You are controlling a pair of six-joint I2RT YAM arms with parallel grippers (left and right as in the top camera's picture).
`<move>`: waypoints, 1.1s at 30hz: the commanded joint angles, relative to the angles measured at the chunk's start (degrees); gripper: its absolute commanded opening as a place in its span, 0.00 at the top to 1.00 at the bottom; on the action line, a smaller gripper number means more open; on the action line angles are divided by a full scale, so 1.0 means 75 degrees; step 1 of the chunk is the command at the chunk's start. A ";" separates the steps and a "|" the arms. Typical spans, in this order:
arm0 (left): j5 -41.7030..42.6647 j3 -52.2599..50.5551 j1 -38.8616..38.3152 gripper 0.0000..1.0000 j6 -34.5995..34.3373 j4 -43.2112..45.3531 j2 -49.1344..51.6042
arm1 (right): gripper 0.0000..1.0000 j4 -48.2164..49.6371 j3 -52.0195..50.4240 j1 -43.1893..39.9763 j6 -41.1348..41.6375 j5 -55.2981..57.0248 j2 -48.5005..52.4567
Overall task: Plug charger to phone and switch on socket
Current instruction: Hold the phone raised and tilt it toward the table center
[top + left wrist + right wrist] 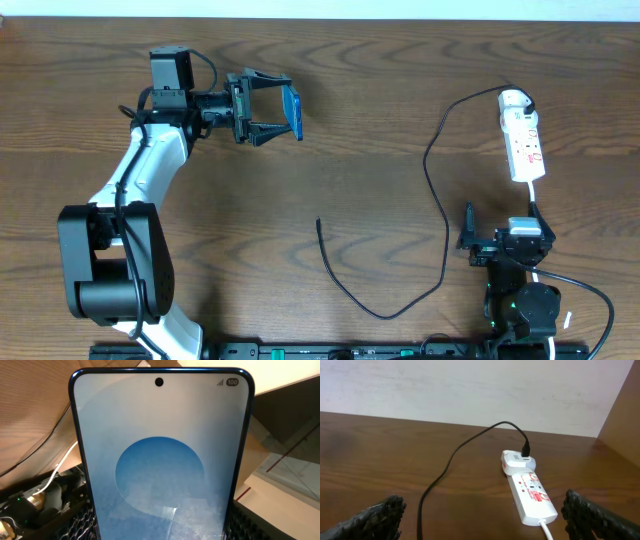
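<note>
My left gripper point(272, 106) is shut on the phone point(291, 110), holding it on edge above the table at the far left. In the left wrist view the phone's light-blue screen point(160, 460) fills the frame, with dark fingers point(75, 520) at both of its sides. The socket point(522, 138) lies at the far right, with the charger's black plug point(517, 101) in its rounded end. The charger cable point(443, 235) loops down across the table, and its free tip point(319, 222) lies mid-table. My right gripper point(502, 222) stands open just short of the socket point(530, 491), with nothing between its fingers point(375, 517).
The socket's white cord point(536, 205) runs back toward the right arm's base point(525, 300). The left arm's base point(226, 351) stands at the near left. A pale wall point(470, 390) rises behind the table's far edge.
</note>
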 commanded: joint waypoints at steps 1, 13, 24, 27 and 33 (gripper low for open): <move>0.0166 0.0044 0.0003 0.93 0.0242 0.0047 -0.0224 | 0.01 -0.0020 -0.0009 0.0079 -0.0105 -0.0020 -0.0041; 0.0099 0.0044 0.0003 0.93 0.1070 0.0420 -0.0224 | 0.01 -0.0020 -0.0009 0.0079 -0.0105 -0.0020 -0.0041; 0.0099 0.0044 0.0003 0.93 0.3075 0.0420 -0.0224 | 0.01 -0.0017 -0.0009 0.0079 -0.0105 -0.0020 -0.0041; 0.0041 0.0044 0.0003 0.93 0.3593 0.0443 -0.0224 | 0.01 -0.0017 -0.0009 0.0079 -0.0105 -0.0020 -0.0041; -0.0131 0.0044 0.0003 0.93 0.4482 0.0443 -0.0224 | 0.01 -0.0017 -0.0009 0.0079 0.0125 -0.0020 -0.0041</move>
